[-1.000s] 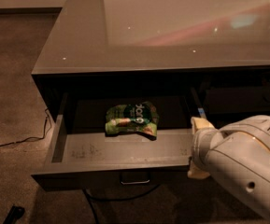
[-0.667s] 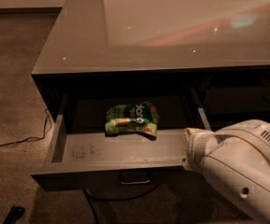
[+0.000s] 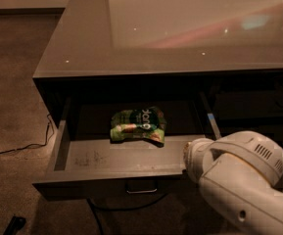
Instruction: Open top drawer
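Observation:
The top drawer [image 3: 82, 161] stands pulled out under the glossy grey countertop [image 3: 146, 33], showing its scuffed grey floor and sides. Its small metal loop handle [image 3: 141, 187] shows at the centre of the front, below the top edge. A green snack bag [image 3: 138, 125] lies inside, toward the middle back. My gripper [image 3: 186, 153] is at the right end of the drawer's front edge, almost wholly hidden behind my white arm housing [image 3: 239, 180], which fills the lower right.
A dark cable [image 3: 18, 148] runs over the brown floor at the left, and another cable [image 3: 94, 214] hangs below the drawer. A small black object [image 3: 14, 225] lies at the bottom left. Dark cabinet fronts [image 3: 253, 106] continue to the right.
My arm has shifted a little to the left and nearer the camera, covering more of the gripper. The drawer and the bag have not visibly moved.

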Robot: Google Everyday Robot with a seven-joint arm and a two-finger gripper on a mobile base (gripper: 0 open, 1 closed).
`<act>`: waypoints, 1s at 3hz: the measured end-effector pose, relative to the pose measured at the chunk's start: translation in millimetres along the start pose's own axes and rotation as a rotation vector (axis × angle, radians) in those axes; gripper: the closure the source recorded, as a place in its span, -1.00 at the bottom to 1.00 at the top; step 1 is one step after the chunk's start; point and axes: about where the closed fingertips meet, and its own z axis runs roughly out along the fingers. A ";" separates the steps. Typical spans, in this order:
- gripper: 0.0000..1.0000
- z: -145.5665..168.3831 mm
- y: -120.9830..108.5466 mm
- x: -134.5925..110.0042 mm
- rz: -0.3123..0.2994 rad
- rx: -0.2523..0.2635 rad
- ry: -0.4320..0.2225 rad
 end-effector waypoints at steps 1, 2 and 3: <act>1.00 0.8 -3.0 -18.0 -0.061 0.031 0.010; 1.00 5.9 -6.8 -33.3 -0.132 0.060 0.047; 1.00 19.6 -15.4 -39.8 -0.179 0.085 0.105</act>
